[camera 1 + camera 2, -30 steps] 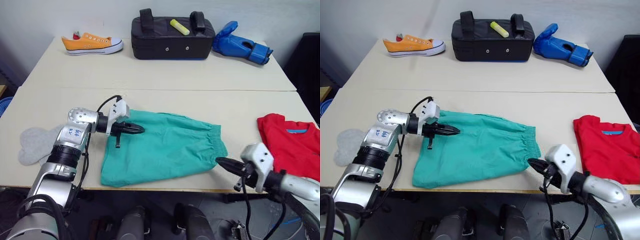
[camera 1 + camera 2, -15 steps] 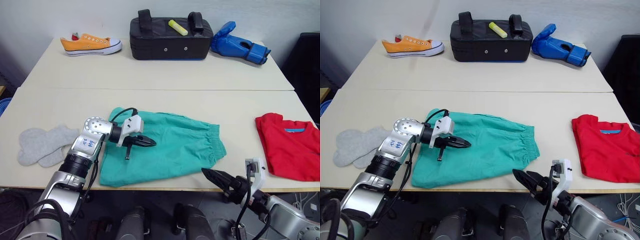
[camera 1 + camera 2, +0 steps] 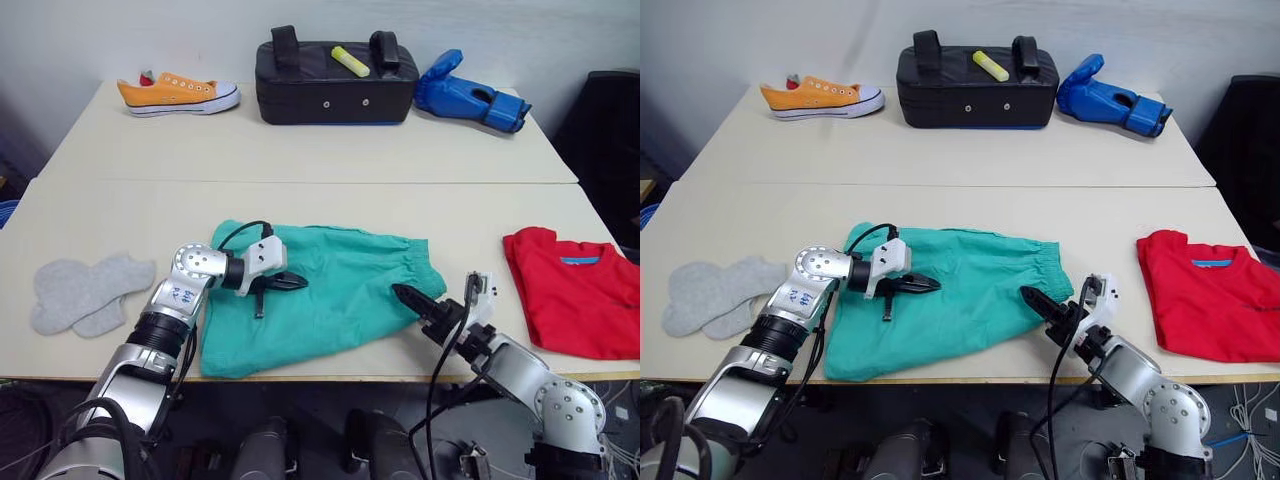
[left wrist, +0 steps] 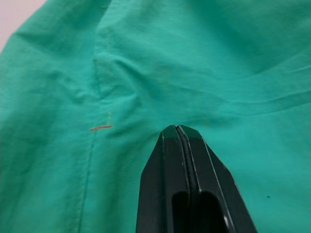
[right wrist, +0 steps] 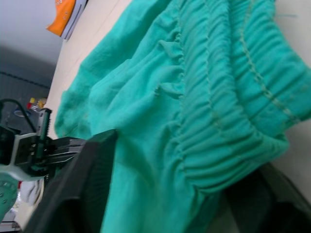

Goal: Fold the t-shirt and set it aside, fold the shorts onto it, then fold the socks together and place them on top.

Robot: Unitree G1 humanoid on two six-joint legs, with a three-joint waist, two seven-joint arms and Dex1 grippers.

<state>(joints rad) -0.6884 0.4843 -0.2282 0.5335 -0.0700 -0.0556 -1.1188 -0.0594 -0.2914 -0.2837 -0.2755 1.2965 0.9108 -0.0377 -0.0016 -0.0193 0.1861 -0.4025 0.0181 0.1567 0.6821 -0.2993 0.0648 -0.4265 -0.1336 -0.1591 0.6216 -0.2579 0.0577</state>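
Observation:
The teal shorts (image 3: pixel 330 290) lie flat across the middle of the near table, with the waistband (image 5: pixel 228 92) toward my right. My left gripper (image 3: pixel 297 283) is shut and empty, its tips (image 4: pixel 177 130) low over the cloth by the left leg. At the waistband's near corner my right gripper (image 3: pixel 402 296) is open, its fingers (image 5: pixel 85 189) spread on either side of the gathered elastic. The red t-shirt (image 3: pixel 572 290) lies folded at the table's right end. Both grey socks (image 3: pixel 85 292) lie overlapping at the left end.
On the far table stand an orange sneaker (image 3: pixel 178 92), a black padded bag (image 3: pixel 335 75) with a yellow thing (image 3: pixel 355 60) on top, and a blue boxing glove (image 3: pixel 470 92). A seam (image 3: pixel 300 181) joins the two tables. A dark chair (image 3: pixel 612 120) stands at right.
My right arm has moved away from the table's front edge and a little left, beside the shorts' waistband. The left gripper moved right over the shorts, then held still.

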